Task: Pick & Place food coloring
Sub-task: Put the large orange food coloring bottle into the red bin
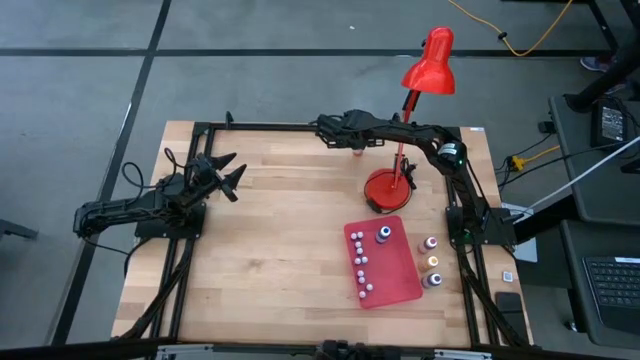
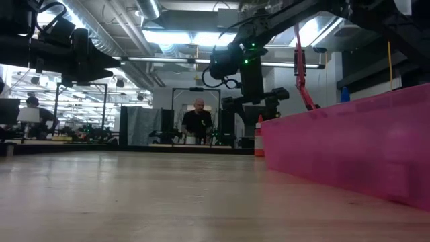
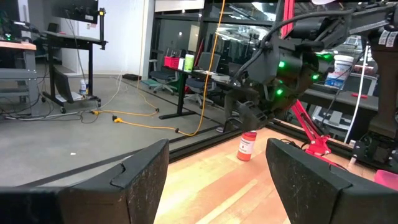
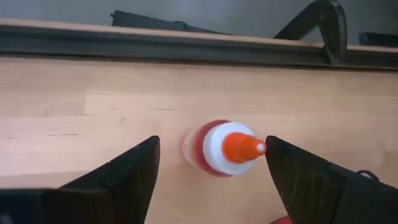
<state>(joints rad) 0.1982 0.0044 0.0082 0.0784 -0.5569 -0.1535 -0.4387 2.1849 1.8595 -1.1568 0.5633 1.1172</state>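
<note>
Bottle [image 4: 224, 149], red with an orange tip, stands beyond the lamp base [image 1: 385, 190]; only the right wrist view shows it between the right gripper's [image 4: 211, 171] spread, untouching fingers. Left gripper [image 1: 228, 172] waits agape, empty.

You can read no text, brand or number anywhere here. The red bottle [image 3: 247, 146] standing on the desk [image 3: 211, 186] carries a pale label, but its print is too small to make out.
</note>
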